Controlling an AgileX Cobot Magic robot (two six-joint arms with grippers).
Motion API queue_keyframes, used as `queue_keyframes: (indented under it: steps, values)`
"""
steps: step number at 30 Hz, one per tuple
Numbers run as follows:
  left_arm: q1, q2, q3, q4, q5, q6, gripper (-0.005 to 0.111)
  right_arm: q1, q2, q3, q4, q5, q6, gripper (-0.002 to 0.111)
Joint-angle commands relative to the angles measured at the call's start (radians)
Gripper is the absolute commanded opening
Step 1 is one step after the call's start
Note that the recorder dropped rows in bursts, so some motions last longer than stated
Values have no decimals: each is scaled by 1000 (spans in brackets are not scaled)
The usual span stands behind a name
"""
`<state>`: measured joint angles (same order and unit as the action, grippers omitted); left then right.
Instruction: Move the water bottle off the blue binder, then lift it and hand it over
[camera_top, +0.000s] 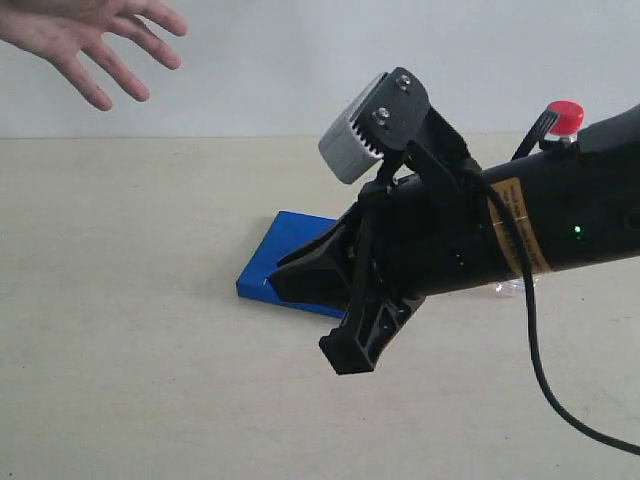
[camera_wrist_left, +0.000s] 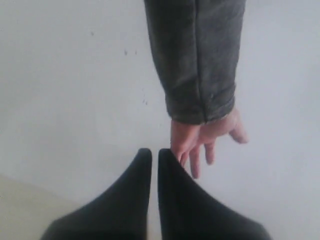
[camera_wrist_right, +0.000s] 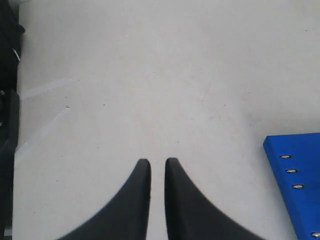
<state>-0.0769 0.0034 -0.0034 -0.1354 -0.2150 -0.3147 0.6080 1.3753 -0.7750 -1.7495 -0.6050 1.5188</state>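
The blue binder lies flat on the table, partly covered by my right arm; its riveted spine edge shows in the right wrist view. Of the water bottle I see only a red cap above the arm and a bit of clear plastic below it; where it stands is hidden. My right gripper hovers over bare table beside the binder, shut and empty. My left gripper, also shut and empty, points at a person's hand in a grey sleeve.
An open, empty hand reaches in at the exterior view's top left. A black cable hangs from the right arm. A white wall stands behind the beige table.
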Motion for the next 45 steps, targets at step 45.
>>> queue_keyframes:
  steps: [45]
  values:
    - [-444, 1154, -520, 405, 414, 315, 4, 2, 507, -323, 20, 547, -63, 6]
